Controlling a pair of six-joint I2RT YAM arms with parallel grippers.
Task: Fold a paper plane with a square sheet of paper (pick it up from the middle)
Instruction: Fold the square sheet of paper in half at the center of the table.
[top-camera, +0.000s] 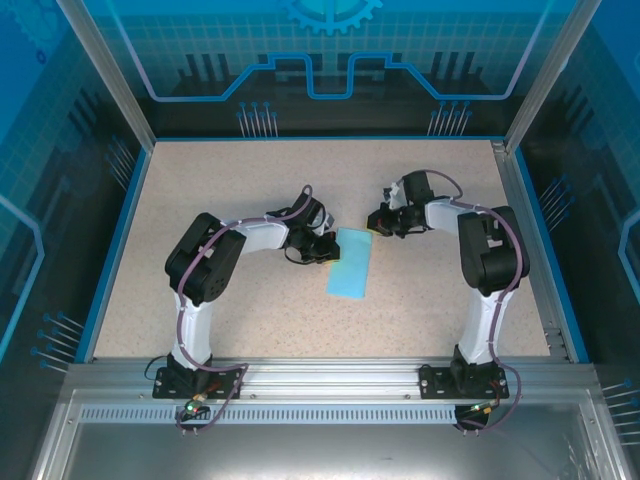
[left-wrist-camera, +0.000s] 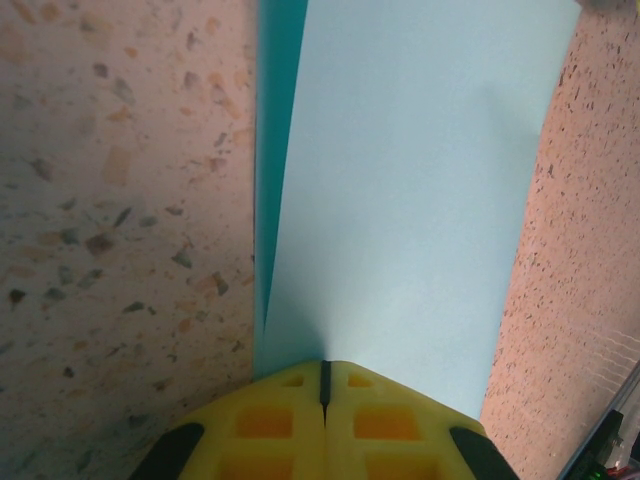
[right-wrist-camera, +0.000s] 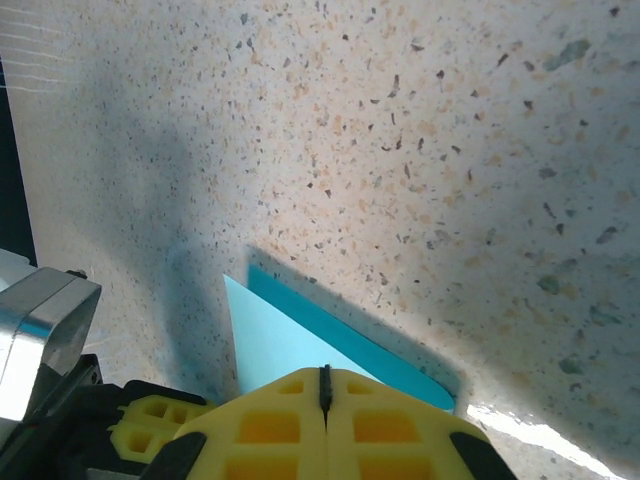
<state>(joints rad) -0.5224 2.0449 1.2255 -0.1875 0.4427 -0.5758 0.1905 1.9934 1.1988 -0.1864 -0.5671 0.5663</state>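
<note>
From above, one paper (top-camera: 350, 262) lies near the middle of the tabletop (top-camera: 250, 180) as a narrow cyan strip, its long side running roughly away from the arm bases. Two arms reach in toward it. The left gripper (top-camera: 325, 248) is at the strip's left edge about halfway along, and the right gripper (top-camera: 380, 222) is just beside its far right corner.

The wrist views add what the overhead one cannot resolve: the paper is doubled over. In the left wrist view the paper (left-wrist-camera: 420, 180) stretches ahead as a pale upper layer, with a darker cyan band of the lower layer showing along its left side. The left gripper (left-wrist-camera: 323, 385) has its yellow jaws closed tight together at the sheet's near edge. Whether they pinch the paper or only press on it cannot be told.

In the right wrist view a corner of the paper (right-wrist-camera: 280, 345) shows both layers, pale over dark. The right gripper (right-wrist-camera: 323, 385) sits over it with jaws closed and nothing seen between them.
</note>
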